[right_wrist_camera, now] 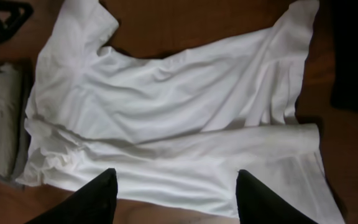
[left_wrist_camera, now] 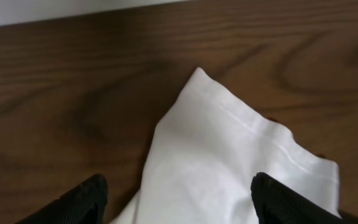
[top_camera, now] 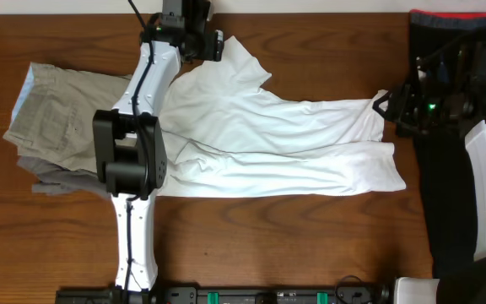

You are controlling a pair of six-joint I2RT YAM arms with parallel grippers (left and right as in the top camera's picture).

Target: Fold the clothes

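While the white T-shirt (top_camera: 268, 139) lies spread across the middle of the wooden table (top_camera: 294, 245), we see it is far from flat: long creases run along its length, and a lengthwise fold line divides it into a far and a near band. One short sleeve points toward the far edge, its stitched hem plain in the left wrist view, and that sleeve lies on the table below the fingers of the left claw (left_wrist_camera: 179, 193), which stand wide apart and pinch nothing. At the shirt's right end the right claw (right_wrist_camera: 176, 186) hangs above the cloth with its jaws also spread and empty. On the left, the shirt's end reaches the folded khaki trousers (top_camera: 57, 118); on the right, a black garment (top_camera: 424, 194) with a red band lies just beyond it.
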